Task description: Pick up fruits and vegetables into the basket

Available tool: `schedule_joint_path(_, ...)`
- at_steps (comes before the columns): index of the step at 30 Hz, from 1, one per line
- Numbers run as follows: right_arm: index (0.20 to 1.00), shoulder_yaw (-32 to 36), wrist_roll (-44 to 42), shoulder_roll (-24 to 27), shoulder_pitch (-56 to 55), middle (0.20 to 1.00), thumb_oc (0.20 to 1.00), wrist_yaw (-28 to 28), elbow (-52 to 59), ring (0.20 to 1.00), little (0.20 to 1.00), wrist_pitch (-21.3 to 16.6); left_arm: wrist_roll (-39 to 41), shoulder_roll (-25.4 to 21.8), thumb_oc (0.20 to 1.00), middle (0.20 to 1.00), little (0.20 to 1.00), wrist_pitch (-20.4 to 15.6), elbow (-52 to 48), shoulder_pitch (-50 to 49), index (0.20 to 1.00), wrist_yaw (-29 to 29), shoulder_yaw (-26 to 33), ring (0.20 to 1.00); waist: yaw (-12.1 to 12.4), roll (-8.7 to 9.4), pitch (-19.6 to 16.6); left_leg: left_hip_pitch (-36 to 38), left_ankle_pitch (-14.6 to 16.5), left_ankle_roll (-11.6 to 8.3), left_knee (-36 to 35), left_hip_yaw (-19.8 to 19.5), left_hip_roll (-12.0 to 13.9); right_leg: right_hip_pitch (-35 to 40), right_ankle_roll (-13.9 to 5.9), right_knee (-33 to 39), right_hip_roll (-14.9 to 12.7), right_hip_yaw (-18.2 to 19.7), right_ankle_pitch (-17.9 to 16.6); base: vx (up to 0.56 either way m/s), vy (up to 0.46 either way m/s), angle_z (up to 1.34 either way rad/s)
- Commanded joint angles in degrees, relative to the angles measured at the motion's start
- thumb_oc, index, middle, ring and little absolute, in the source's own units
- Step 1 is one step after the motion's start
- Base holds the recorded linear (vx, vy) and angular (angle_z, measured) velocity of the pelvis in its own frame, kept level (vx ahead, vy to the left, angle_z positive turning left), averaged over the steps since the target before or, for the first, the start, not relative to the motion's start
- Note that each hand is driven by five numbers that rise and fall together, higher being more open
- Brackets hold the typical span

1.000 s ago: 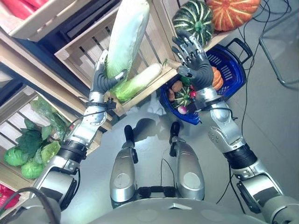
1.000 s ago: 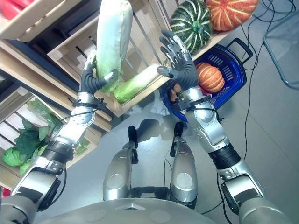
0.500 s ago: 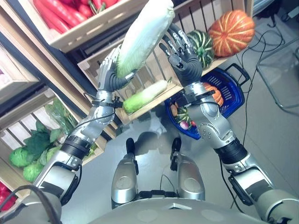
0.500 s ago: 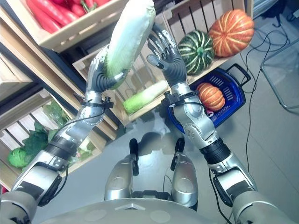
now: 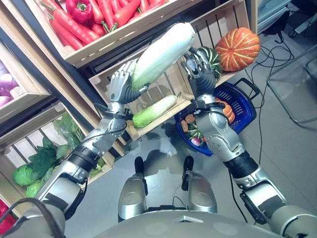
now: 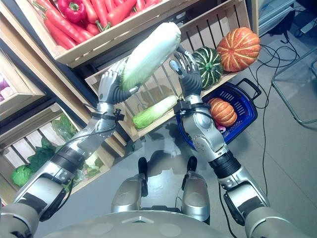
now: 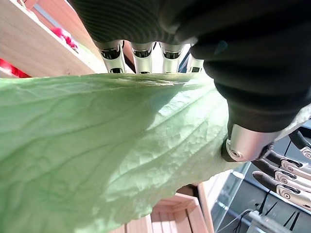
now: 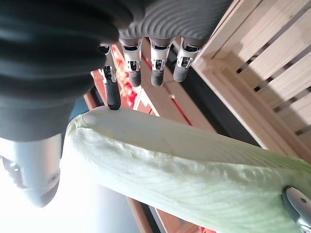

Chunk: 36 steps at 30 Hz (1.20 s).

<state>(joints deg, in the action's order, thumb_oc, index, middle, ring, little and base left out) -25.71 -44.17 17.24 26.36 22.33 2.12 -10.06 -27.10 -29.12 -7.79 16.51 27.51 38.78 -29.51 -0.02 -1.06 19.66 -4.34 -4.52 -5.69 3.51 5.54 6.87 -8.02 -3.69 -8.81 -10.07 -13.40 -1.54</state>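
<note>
My left hand is raised in front of the shelves and shut on a long pale-green napa cabbage, fingers and thumb curled round its lower half. The cabbage slants up to the right. My right hand is open beside the cabbage's upper end, its straight fingers reaching just past the leaves. The blue basket stands on the floor below the right arm, with an orange pumpkin and several smaller vegetables in it.
A second napa cabbage lies in the middle wooden crate. A green striped squash and an orange pumpkin sit on the shelf to the right. Long red chili peppers and a red bell pepper fill the top crate; leafy greens lie at lower left.
The camera has tipped upward. The held cabbage has leaned further right, and my right hand has risen from in front of the basket to the cabbage's upper end.
</note>
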Motion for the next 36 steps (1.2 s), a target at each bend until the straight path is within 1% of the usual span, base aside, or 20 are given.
schedule_joint_path(1, 1.000, -2.2, 3.3, -4.2, 2.2, 1.000, 1.000, -0.9, 3.2, 1.000, 1.000, -0.9, 1.1, 1.9, 0.200, 0.200, 0.200, -3.1, -5.0, 3.2, 0.200, 1.7, -4.1, 0.200, 0.7, 2.67, -1.6, 0.9, 2.8, -0.18, 2.0, 1.3, 0.4, 5.6, -4.19, 4.1, -4.3, 0.1, -1.4, 0.00, 0.000, 0.00)
schedule_joint_path(3, 1.000, -1.5, 5.2, -4.4, 2.3, 1.000, 1.000, -0.4, 3.8, 1.000, 1.000, -1.3, 6.9, 3.0, 0.200, 0.200, 0.200, -2.3, -4.6, 2.3, 0.200, 0.5, -3.1, 0.200, 0.8, 2.68, -1.9, 1.3, 2.8, -0.16, 1.8, 1.2, 0.4, 6.0, -4.17, 4.2, -4.2, 0.1, -1.3, 0.02, 0.003, 0.01)
schedule_joint_path(4, 1.000, -1.5, 5.2, -4.4, 2.3, 1.000, 1.000, -0.4, 3.8, 1.000, 1.000, -1.2, 7.0, 3.0, 0.200, 0.200, 0.200, -2.3, -4.6, 2.3, 0.200, 0.4, -3.0, 0.200, 0.8, 2.67, -1.9, 1.4, 2.8, -0.17, 1.8, 1.2, 0.4, 6.0, -4.17, 4.2, -4.2, 0.1, -1.3, 0.04, 0.004, 0.01)
schedule_joint_path(6, 1.000, -0.3, 7.4, -4.4, 1.7, 1.000, 1.000, 0.4, 5.3, 1.000, 1.000, -1.6, 12.2, 4.2, 0.200, 0.200, 0.200, -1.6, -4.3, 0.5, 0.200, -0.1, -1.7, 0.200, 0.8, 2.73, -2.4, 1.9, 2.9, -0.16, 1.7, 1.1, 0.5, 6.4, -4.25, 4.3, -4.2, 0.2, -1.3, 0.05, 0.006, 0.00)
schedule_joint_path(10, 1.000, 2.0, 10.4, -3.8, 0.2, 1.000, 1.000, 1.6, 8.3, 1.000, 1.000, -1.1, 15.9, 5.1, 0.200, 0.200, 0.200, -1.2, -3.9, -2.2, 0.200, 0.8, 0.6, 0.200, 0.5, 2.69, -3.0, 2.6, 3.1, -0.12, 1.5, 1.3, 0.6, 6.8, -4.23, 4.3, -4.0, 0.5, -1.2, 0.05, 0.012, 0.00)
schedule_joint_path(17, 1.000, 5.4, 11.0, -2.2, -2.7, 1.000, 1.000, 2.6, 10.5, 1.000, 1.000, -1.2, 17.8, 5.3, 0.200, 0.200, 0.200, -1.7, -2.9, -5.6, 0.200, 2.3, 4.9, 0.200, 0.0, 2.47, -3.9, 3.6, 3.3, -0.05, 1.5, 1.6, 0.7, 7.5, -4.22, 4.5, -3.9, 1.0, -1.0, 0.05, 0.018, -0.03)
schedule_joint_path(20, 1.000, 6.7, 10.8, -1.9, -4.1, 1.000, 1.000, 3.5, 10.8, 1.000, 1.000, -2.0, 18.8, 5.4, 0.200, 0.200, 0.200, -2.0, -2.1, -6.7, 0.200, 3.3, 6.4, 0.200, -0.2, 2.29, -4.3, 4.0, 3.3, -0.07, 1.4, 1.8, 0.8, 8.0, -4.22, 4.7, -3.9, 1.1, -1.0, 0.05, 0.024, -0.02)
schedule_joint_path(23, 1.000, 8.8, 10.5, -1.4, -5.6, 1.000, 1.000, 4.6, 11.3, 1.000, 1.000, -3.1, 20.3, 5.2, 0.200, 0.200, 0.200, -3.4, -1.3, -8.3, 0.200, 4.2, 8.6, 0.200, -0.5, 2.10, -4.9, 4.6, 3.4, -0.15, 1.3, 1.9, 0.9, 8.4, -4.31, 4.8, -4.0, 1.2, -0.9, 0.06, 0.024, 0.00)
schedule_joint_path(28, 1.000, 10.5, 7.4, -1.3, -7.9, 1.000, 1.000, 3.9, 11.3, 1.000, 1.000, -1.4, 18.3, 4.7, 0.200, 0.200, 0.200, -5.6, -1.7, -10.0, 0.200, 4.8, 10.9, 0.200, -0.6, 1.94, -5.9, 5.1, 3.6, -0.21, 1.2, 2.0, 1.0, 8.8, -4.37, 4.9, -4.1, 1.5, -0.8, 0.05, 0.015, -0.02)
schedule_joint_path(29, 1.000, 10.5, 5.1, -1.3, -8.2, 1.000, 1.000, 3.1, 10.9, 1.000, 1.000, -0.8, 17.0, 4.4, 0.200, 0.200, 0.200, -6.3, -1.9, -10.2, 0.200, 4.9, 11.2, 0.200, -0.6, 1.94, -6.1, 5.4, 3.6, -0.17, 1.1, 2.1, 1.0, 9.0, -4.38, 5.0, -4.1, 1.4, -0.8, 0.04, 0.004, 0.00)
schedule_joint_path(31, 1.000, 10.4, 1.5, -1.3, -8.9, 1.000, 1.000, 1.1, 10.4, 1.000, 1.000, -0.3, 14.6, 3.9, 0.200, 0.200, 0.200, -6.9, -3.1, -10.5, 0.200, 5.0, 11.6, 0.200, -0.5, 1.95, -6.5, 5.7, 3.6, -0.16, 0.9, 2.2, 1.0, 9.3, -4.34, 5.2, -4.1, 1.3, -0.8, 0.05, 0.000, 0.00)
schedule_joint_path(33, 1.000, 9.9, -0.8, -1.8, -9.1, 1.000, 1.000, -0.9, 9.5, 1.000, 1.000, -0.7, 12.6, 3.5, 0.200, 0.200, 0.200, -7.3, -3.9, -10.2, 0.200, 4.9, 11.5, 0.200, -0.3, 1.98, -6.7, 5.7, 3.6, -0.18, 0.9, 2.1, 1.0, 9.6, -4.35, 5.3, -4.1, 1.1, -0.7, 0.02, -0.003, 0.01)
schedule_joint_path(36, 1.000, 8.4, -5.6, -2.3, -8.4, 1.000, 1.000, -7.0, 9.0, 1.000, 1.000, -0.6, 9.2, 2.7, 0.200, 0.200, 0.200, -7.2, -5.3, -9.4, 0.200, 3.9, 10.7, 0.200, 0.2, 2.04, -6.9, 5.7, 3.6, -0.21, 0.8, 1.9, 0.9, 10.0, -4.28, 5.6, -4.1, 0.9, -0.7, 0.00, 0.000, 0.00)
